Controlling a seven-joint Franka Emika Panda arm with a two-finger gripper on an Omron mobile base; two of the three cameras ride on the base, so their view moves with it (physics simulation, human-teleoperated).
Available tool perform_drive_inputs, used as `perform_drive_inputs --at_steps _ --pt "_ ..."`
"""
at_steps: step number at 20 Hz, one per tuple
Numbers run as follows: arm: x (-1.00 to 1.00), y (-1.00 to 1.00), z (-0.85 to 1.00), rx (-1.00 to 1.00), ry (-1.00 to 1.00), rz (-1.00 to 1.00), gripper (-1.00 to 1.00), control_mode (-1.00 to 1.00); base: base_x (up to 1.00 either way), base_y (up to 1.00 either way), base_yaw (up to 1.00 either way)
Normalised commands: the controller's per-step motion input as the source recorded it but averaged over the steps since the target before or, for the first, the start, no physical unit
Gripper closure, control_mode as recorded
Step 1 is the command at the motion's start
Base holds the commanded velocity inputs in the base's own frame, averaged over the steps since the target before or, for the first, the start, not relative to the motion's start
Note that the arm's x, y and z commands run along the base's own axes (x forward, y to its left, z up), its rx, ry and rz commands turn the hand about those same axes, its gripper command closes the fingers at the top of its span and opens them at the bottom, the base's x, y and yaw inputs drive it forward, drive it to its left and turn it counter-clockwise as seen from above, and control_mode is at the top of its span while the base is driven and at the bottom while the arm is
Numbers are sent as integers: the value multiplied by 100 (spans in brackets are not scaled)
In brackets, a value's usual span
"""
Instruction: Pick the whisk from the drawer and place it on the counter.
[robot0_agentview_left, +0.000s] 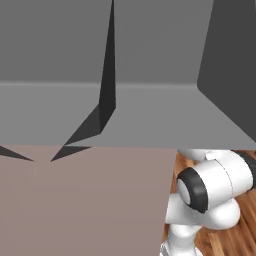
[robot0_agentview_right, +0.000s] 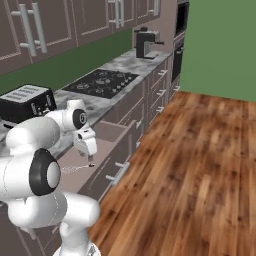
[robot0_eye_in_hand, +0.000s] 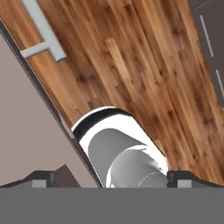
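The gripper (robot0_agentview_right: 90, 159) is hanging over the open drawer (robot0_agentview_right: 107, 136), fingers spread and pinching nothing. The whisk (robot0_agentview_right: 75, 168) is lying just below. A toaster (robot0_agentview_right: 26, 104) and stovetop (robot0_agentview_right: 102, 80) are sitting on the counter (robot0_agentview_right: 125, 62) behind.

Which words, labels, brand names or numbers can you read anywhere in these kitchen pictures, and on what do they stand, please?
None can be read.
Toaster: dark front, no legible marking.
Coffee machine: plain, no brand legible.
Oven: panel too small and blurred to show any figures.
Stove: burners, no text.
Drawer, counter and gripper: no lettering.
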Motion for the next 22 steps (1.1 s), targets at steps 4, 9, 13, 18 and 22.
perform_drive_inputs --at_steps 4,9,13,18,22 --pt "18 0 -59 -6 11 0 -100 -100 0 0 0" --pt "23 0 -57 -6 8 0 -100 -100 0 0 0" --pt "33 7 -48 -5 1 0 -100 -100 0 0 0" --pt "40 15 -40 -4 0 0 -100 -100 0 0 0" --pt "44 16 -40 -5 0 0 -100 -100 0 0 0"
